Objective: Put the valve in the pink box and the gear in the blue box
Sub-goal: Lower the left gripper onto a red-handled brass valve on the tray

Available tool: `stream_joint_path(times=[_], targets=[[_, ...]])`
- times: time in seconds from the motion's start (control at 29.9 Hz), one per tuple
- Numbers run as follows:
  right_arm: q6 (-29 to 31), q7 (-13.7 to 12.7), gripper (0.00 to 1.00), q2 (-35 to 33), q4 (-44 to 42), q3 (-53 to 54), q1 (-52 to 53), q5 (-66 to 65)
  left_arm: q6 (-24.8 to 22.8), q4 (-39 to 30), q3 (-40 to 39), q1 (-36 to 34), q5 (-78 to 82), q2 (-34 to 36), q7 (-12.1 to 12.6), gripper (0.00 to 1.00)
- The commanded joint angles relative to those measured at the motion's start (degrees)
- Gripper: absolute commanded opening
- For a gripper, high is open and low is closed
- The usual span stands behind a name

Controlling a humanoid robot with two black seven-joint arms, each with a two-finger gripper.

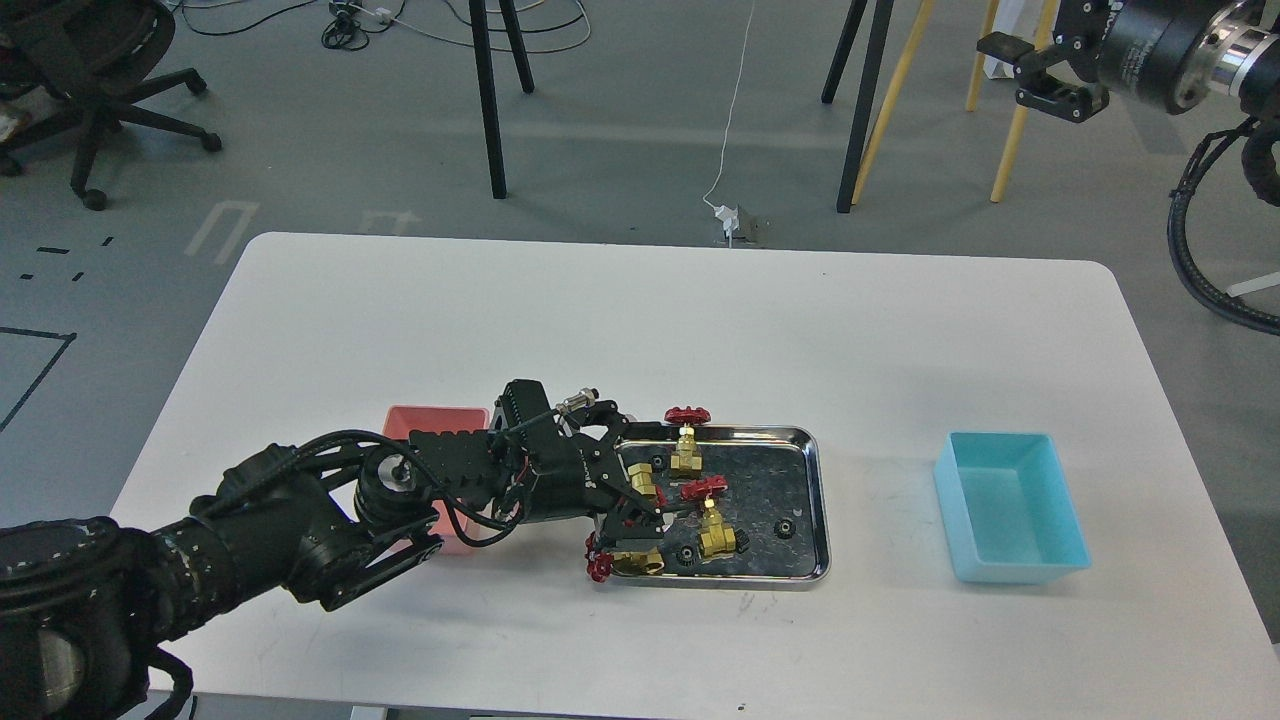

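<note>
A steel tray (pixel 818 500) holds several brass valves with red handwheels and a few tiny black gears, such as one gear (pixel 786 526) at its right. My left gripper (pixel 632 478) is low over the tray's left part, open, with its fingers on either side of one valve (pixel 646 484). Other valves stand at the tray's back (pixel 686 452), at its middle (pixel 714 532) and at its front left corner (pixel 628 560). The pink box (pixel 432 420) is mostly hidden behind my left arm. The blue box (pixel 1010 505) is empty at the right. My right gripper (pixel 1040 72) is open, high at the top right, off the table.
The white table (pixel 700 320) has its bare part behind the tray. Chair legs, stand legs and cables are on the floor beyond the far edge. My left forearm lies across the table's front left.
</note>
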Motion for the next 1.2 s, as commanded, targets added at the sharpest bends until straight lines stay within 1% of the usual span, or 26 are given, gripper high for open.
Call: stream_joint_path(times=[0.0,0.13,0.2,0.3,0.33,0.37,0.47,0.57,0.67,0.84,0.94,1.17], targets=[[0.0,0.06,0.98,-0.07,0.01,0.01,-0.15,-0.08,0.06,0.64,0.29,0.78,-1.78,-0.25,-0.01,1.0],[0.0,0.14,0.98,-0.07,0.01,0.01,-0.41,-0.08,0.76,2.66,0.2,0.87,-6.18,-1.3,-0.01,0.98],[0.0,0.23,0.98,-0.07,0.01,0.01,-0.41,-0.08,1.37,4.59,0.29,0.87,-8.11,-1.74,-0.01,0.94],[0.0,0.32,0.98,-0.07,0.01,0.01,-0.5,-0.08,1.38,6.53,0.38,0.87,-9.09,-1.74,-0.01,0.8],[0.08,0.32,0.98,-0.07,0.01,0.01,-0.5,-0.08,1.38,6.71,0.29,0.87,-9.17,-1.65,-0.01,0.77],[0.08,0.32,0.98,-0.07,0.01,0.01,-0.41,-0.08,1.29,6.71,0.38,0.87,-9.18,-1.48,-0.01,0.76],[0.08,0.32,0.98,-0.07,0.01,-0.07,-0.24,-0.17,1.2,6.62,0.99,1.13,-9.0,-1.04,-0.01,0.76],[0.08,0.32,0.98,-0.07,-0.08,-0.07,-0.24,-0.17,1.46,6.01,3.62,1.22,-8.82,-1.21,-0.01,0.77],[0.08,0.32,0.98,0.02,-0.08,-0.07,-0.33,-0.52,1.64,5.31,5.65,0.96,-8.82,-1.3,-0.01,0.82],[0.0,0.32,0.98,0.02,-0.08,-0.07,-0.24,-1.49,1.46,4.69,4.95,0.96,-10.4,-1.48,-0.01,0.89],[0.08,0.32,0.98,0.02,-0.08,-0.07,-0.41,-1.49,1.38,4.25,5.65,0.96,-12.95,-1.56,-0.01,0.9],[0.08,0.23,0.98,-0.07,-0.08,-0.07,-0.24,-1.49,1.46,4.25,5.65,1.13,-12.96,-1.21,-0.01,0.9]])
